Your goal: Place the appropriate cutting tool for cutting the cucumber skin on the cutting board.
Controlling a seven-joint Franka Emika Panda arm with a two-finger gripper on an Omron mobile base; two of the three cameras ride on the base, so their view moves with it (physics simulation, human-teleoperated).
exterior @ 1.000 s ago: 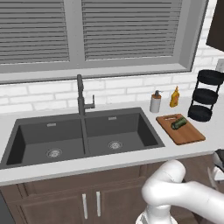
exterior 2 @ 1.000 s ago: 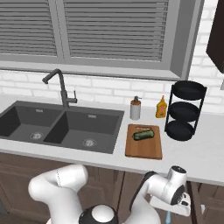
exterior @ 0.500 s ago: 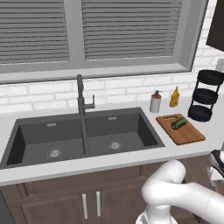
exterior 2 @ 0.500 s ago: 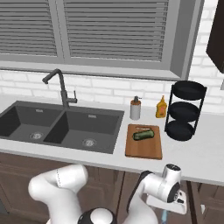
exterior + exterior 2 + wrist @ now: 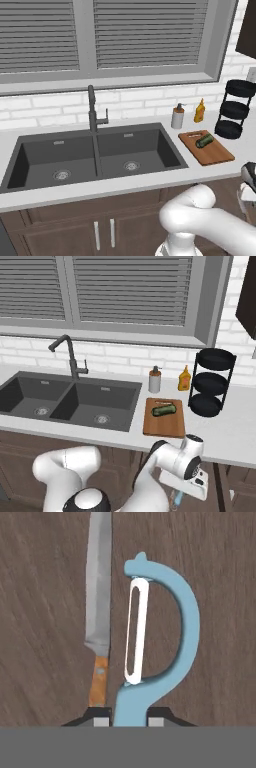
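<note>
In the hand view my gripper (image 5: pixel 131 717) is shut on the handle of a light blue peeler (image 5: pixel 185 627) with a white blade. The peeler lies on a dark wood surface, and a steel knife (image 5: pixel 98 587) with an orange-brown handle lies just left of it. In the right base view the gripper (image 5: pixel 181 495) hangs below the counter edge, with a bit of the blue peeler (image 5: pixel 177 501) at its tip. The reddish-brown cutting board (image 5: pixel 164 425) (image 5: pixel 210 152) lies on the counter right of the sink, with the dark green cucumber (image 5: pixel 164 410) (image 5: pixel 204 141) at its far end.
A double dark sink (image 5: pixel 95 157) with a faucet (image 5: pixel 92 107) fills the counter's left. A soap dispenser (image 5: pixel 155 380) and a yellow bottle (image 5: pixel 184 378) stand by the wall. A black three-tier rack (image 5: pixel 212 381) stands right of the board.
The gripper's jaws have closed on the peeler's handle. The hand has shifted slightly left below the counter edge. Board and cucumber have not moved.
</note>
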